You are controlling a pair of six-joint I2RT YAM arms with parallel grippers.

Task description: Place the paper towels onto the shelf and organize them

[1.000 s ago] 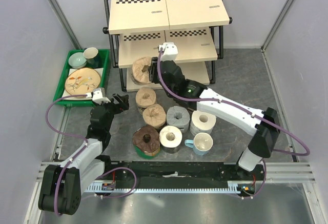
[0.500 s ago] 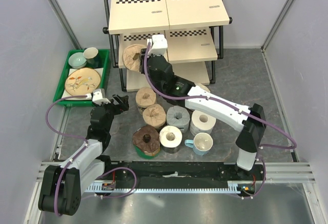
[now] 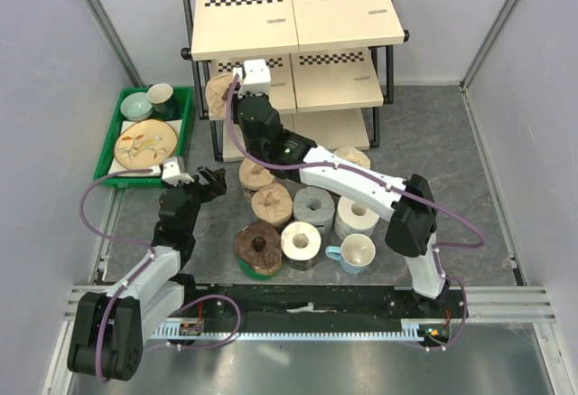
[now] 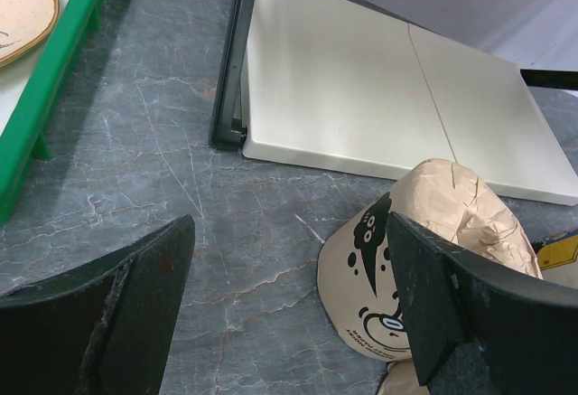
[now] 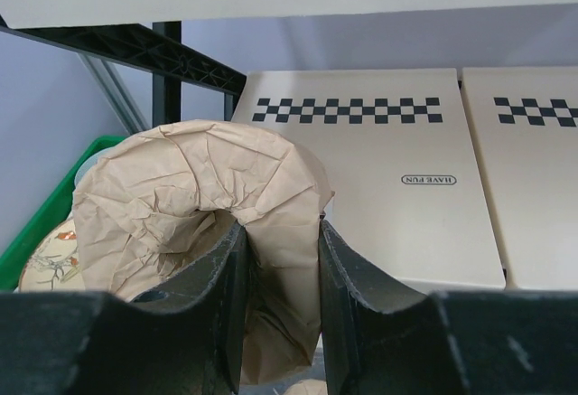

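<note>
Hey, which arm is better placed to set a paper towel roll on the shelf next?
Right. The right gripper is shut on a tan roll, raised just in front of the middle board of the shelf. The left gripper hangs open and empty, low beside the loose rolls.

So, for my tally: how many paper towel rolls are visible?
8. One crumpled tan roll in the right gripper at the rack; seven on the table: tan, tan, tan, grey, white, cream, brown. More may be hidden.
</note>
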